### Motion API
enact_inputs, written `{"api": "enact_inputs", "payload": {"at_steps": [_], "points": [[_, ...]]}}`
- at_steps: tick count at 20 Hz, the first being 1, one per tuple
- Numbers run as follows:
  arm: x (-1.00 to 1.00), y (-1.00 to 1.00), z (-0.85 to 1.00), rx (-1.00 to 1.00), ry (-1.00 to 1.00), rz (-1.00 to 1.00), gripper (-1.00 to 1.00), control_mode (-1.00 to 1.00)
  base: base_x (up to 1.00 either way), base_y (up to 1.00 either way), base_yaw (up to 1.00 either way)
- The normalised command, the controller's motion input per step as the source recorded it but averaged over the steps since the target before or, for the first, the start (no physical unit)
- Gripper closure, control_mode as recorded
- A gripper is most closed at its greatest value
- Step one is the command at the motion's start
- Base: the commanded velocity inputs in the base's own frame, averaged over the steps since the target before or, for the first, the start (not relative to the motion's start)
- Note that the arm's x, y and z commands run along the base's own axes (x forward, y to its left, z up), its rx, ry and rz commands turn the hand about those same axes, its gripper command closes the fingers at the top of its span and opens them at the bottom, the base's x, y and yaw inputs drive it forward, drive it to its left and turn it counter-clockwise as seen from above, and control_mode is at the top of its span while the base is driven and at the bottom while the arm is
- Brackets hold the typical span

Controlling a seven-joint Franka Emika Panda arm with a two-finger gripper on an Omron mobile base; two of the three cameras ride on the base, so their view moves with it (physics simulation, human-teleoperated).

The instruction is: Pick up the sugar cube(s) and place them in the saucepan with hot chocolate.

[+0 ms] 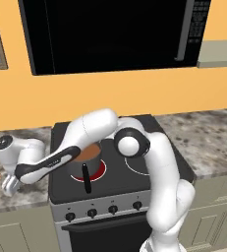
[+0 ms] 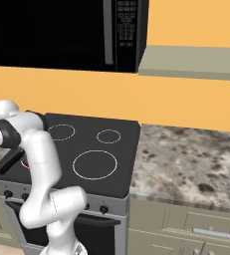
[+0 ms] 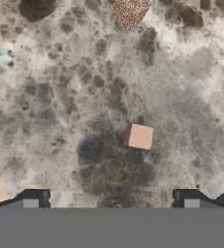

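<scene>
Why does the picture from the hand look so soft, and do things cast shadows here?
Hand view: the granite counter looks smeared and blurry, and the sugar cube casts only a faint dark edge. Left base view: flat, even light, crisp arm outlines, a red glow under the saucepan. Right base view: no glare.

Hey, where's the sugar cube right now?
In the hand view, a sugar cube lies on the speckled counter, ahead of the open gripper, slightly toward its right fingertip.

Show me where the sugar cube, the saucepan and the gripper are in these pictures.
sugar cube (image 3: 140, 136): hand view, middle of its top face.
saucepan (image 1: 87, 178): left base view, on its black stick handle.
gripper (image 1: 10, 184): left base view, between the open fingertips above the counter left of the stove.
</scene>
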Motion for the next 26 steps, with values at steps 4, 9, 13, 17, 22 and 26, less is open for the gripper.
{"api": "enact_inputs", "payload": {"at_steps": [4,9,13,17,22,26], "points": [[0.00,-0.16,0.00,0.16,-0.13,0.00,-1.00,-1.00,0.00,0.00,0.00],[0.18,-0.36,0.00,0.26,0.00,0.00,-1.00,-1.00,0.00,0.00,0.00],[0.33,-0.38,0.01,0.22,0.15,0.00,-1.00,-1.00,0.00,0.00,0.00],[0.40,-0.07,0.03,0.01,0.43,0.00,-1.00,-1.00,0.00,0.00,0.00],[0.19,0.07,0.14,-0.05,0.41,0.00,-1.00,-1.00,0.00,0.00,0.00],[0.19,0.24,0.09,-0.13,0.23,0.00,-1.00,-1.00,0.00,0.00,0.00]]}}
